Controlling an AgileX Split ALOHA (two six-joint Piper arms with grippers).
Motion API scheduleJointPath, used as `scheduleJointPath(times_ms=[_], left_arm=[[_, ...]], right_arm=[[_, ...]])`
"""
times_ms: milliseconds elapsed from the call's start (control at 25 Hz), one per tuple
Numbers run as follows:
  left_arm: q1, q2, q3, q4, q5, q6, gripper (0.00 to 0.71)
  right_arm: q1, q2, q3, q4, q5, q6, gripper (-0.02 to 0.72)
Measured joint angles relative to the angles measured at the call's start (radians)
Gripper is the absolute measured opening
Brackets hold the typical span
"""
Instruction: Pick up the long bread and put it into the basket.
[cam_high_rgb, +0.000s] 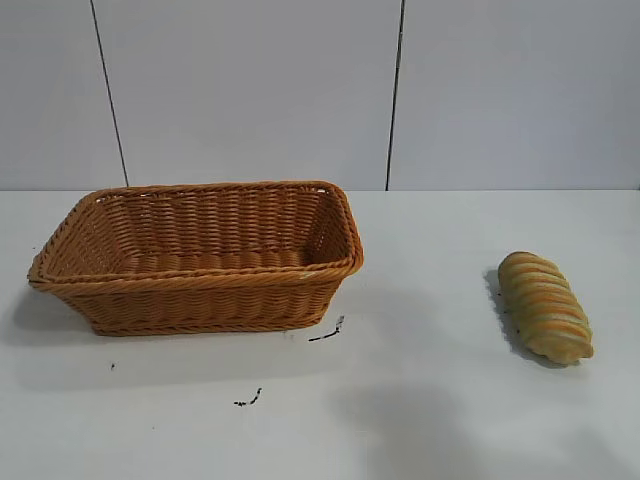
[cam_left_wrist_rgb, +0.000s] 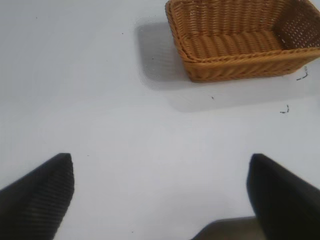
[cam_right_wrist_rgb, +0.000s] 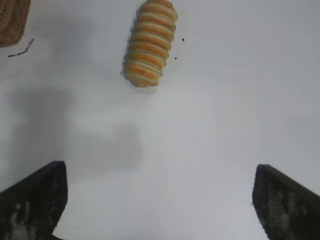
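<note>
The long bread (cam_high_rgb: 545, 306), a golden-tan twisted loaf with orange-brown stripes, lies on the white table at the right. It also shows in the right wrist view (cam_right_wrist_rgb: 149, 43), well ahead of my right gripper (cam_right_wrist_rgb: 159, 197), which is open and empty above bare table. The orange-brown wicker basket (cam_high_rgb: 200, 295) stands empty at the left. It shows in the left wrist view (cam_left_wrist_rgb: 235, 65) too, far ahead of my left gripper (cam_left_wrist_rgb: 161, 190), which is open and empty. Neither arm shows in the exterior view.
Small black marks (cam_high_rgb: 327, 333) lie on the table just in front of the basket, another mark (cam_high_rgb: 248, 400) nearer the front. A grey panelled wall (cam_high_rgb: 320, 90) stands behind the table.
</note>
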Motion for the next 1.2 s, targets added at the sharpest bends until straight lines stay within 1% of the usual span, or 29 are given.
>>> scheduleJointPath(times_ms=[200, 320, 440, 560, 920, 1200], left_arm=[[0.0, 0.0, 0.0, 0.0, 0.0, 0.0, 0.692], [0.0, 0.0, 0.0, 0.0, 0.0, 0.0, 0.692], [0.0, 0.0, 0.0, 0.0, 0.0, 0.0, 0.692], [0.0, 0.0, 0.0, 0.0, 0.0, 0.0, 0.692], [0.0, 0.0, 0.0, 0.0, 0.0, 0.0, 0.692], [0.0, 0.0, 0.0, 0.0, 0.0, 0.0, 0.692]], right_arm=[[0.0, 0.214, -0.136, 0.006, -0.003, 0.0, 0.689], [0.0, 0.31, -0.203, 0.042, -0.01, -0.018, 0.689], [0.0, 0.381, -0.24, 0.063, -0.053, -0.038, 0.689], [0.0, 0.458, -0.27, 0.065, -0.09, -0.048, 0.689], [0.0, 0.675, -0.404, 0.065, -0.132, -0.061, 0.689], [0.006, 0.814, -0.471, 0.068, -0.144, -0.071, 0.689]])
